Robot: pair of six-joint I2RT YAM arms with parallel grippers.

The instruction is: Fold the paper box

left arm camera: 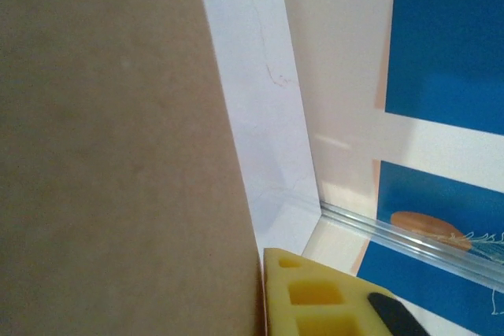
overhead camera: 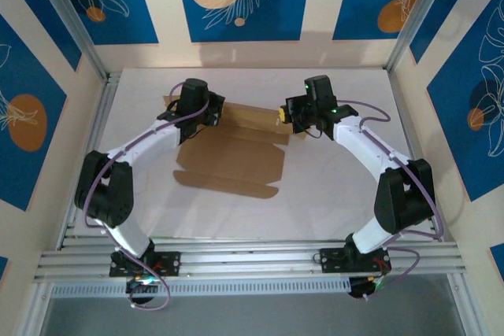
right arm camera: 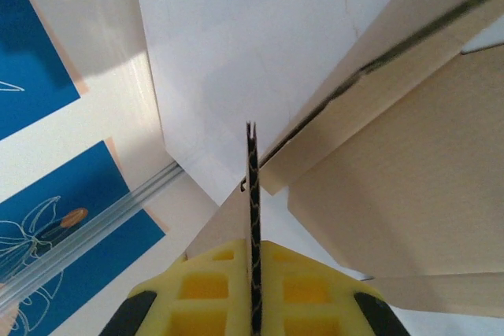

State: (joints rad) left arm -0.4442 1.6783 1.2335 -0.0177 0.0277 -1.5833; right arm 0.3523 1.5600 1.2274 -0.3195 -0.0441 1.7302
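Brown cardboard is held up over the middle of the white table (overhead camera: 346,186) — your paper box (overhead camera: 236,159), a mostly flat creased sheet stretched between the two arms, with its near edge and a small tab pointing toward the bases.

Your right gripper (overhead camera: 285,116) sits at the sheet's far right corner. On the right wrist camera its yellow pads (right arm camera: 303,285) are pressed together on a thin upright panel of the box. The corrugated edge stands up between them, so that side is clenched on the cardboard. Beyond the pinch, other flaps of the box fan out to the right above the table, and one seems raised along a crease.

Your left gripper (overhead camera: 203,109) is near the middle of the sheet's far edge. On the left wrist camera a broad face of cardboard covers the left half, and one yellow finger (left arm camera: 315,300) lies right against its edge at the bottom. The other finger is hidden — I cannot tell whether this gripper is gripping the panel or merely alongside it. Blue wall panels (left arm camera: 449,37) stand behind.
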